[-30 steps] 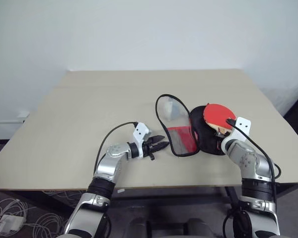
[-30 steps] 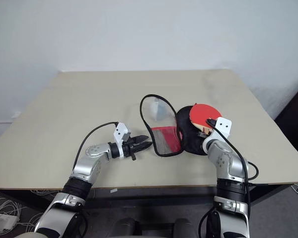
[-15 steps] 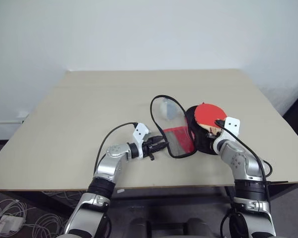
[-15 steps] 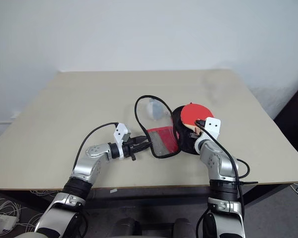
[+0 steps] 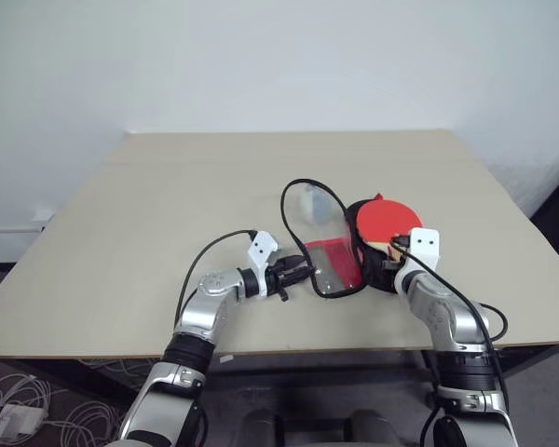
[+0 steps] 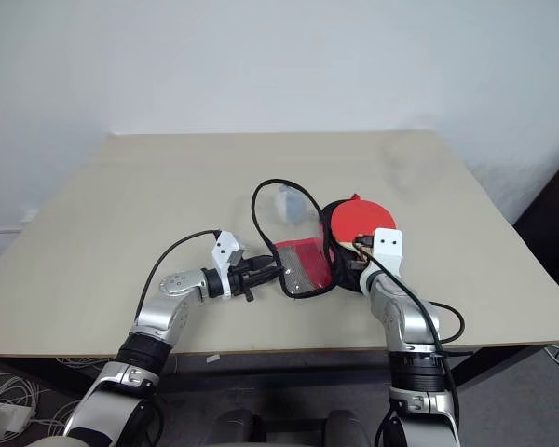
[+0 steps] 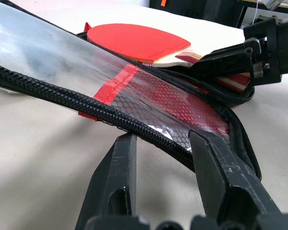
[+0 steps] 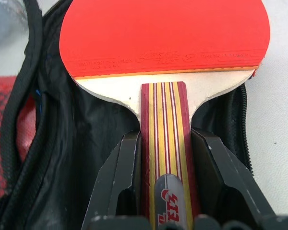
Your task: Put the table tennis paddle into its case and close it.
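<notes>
Right wrist view, right fingers clamped on red-faced wooden-handled paddle over open black-lined red case, left fingers parted astride its zip edge.

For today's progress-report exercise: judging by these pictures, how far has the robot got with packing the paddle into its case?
Done: the case lies unzipped, its clear flap raised.
In hand: the right gripper holds the paddle by its handle over the black lining, while the left gripper straddles the flap's zip edge.
Left: seating the paddle fully, folding the flap over, zipping shut.
</notes>
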